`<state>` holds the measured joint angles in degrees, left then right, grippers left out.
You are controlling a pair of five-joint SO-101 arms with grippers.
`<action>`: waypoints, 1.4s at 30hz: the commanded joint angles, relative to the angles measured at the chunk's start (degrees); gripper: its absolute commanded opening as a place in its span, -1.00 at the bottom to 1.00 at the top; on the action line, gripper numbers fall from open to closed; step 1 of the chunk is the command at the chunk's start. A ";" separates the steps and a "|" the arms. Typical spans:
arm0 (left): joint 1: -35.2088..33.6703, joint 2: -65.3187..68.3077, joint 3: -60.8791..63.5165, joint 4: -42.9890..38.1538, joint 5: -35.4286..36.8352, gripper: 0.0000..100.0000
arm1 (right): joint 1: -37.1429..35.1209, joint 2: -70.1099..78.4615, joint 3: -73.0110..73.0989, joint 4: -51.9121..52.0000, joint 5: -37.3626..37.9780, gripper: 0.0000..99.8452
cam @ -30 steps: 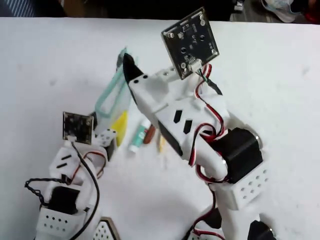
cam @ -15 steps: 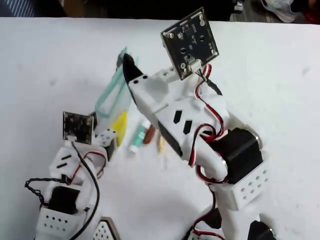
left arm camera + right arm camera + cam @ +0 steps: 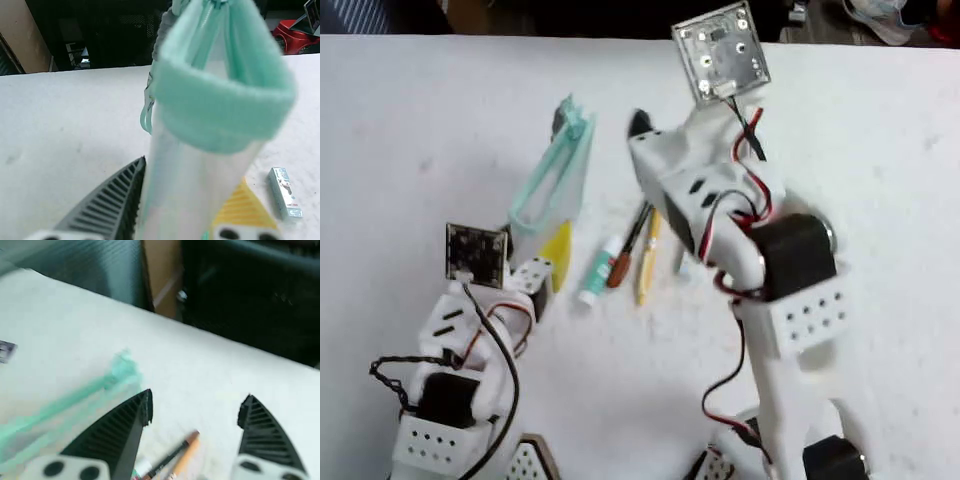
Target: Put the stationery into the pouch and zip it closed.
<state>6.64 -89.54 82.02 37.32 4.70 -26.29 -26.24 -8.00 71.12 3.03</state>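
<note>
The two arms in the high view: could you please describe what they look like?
Both are white plastic shells with black motors, perforated blocks and a square camera board at the wrist. The right arm carries red-and-black cables; the left arm has a black cable. The right arm's jaws are black, ribbed and triangular; the left arm's are one dark grey, one yellow.

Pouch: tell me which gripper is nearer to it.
Left. The left gripper is shut on the pouch at its near end. The right gripper hangs open beside the pouch's far end, apart from it.
</note>
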 commanded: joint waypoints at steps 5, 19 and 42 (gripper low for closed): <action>0.40 -0.75 -2.37 0.70 -0.62 -0.61 | 2.86 0.75 7.47 -5.67 0.53 -0.47; 0.57 -0.75 -2.37 0.44 -0.62 -0.61 | 2.33 0.84 38.51 -34.59 0.53 -0.47; 0.75 -0.75 -2.29 0.44 -0.70 -0.60 | 5.58 21.93 32.09 -32.40 0.09 -0.48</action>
<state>6.64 -89.54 82.02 37.32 4.70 -19.78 -9.54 31.91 34.81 3.03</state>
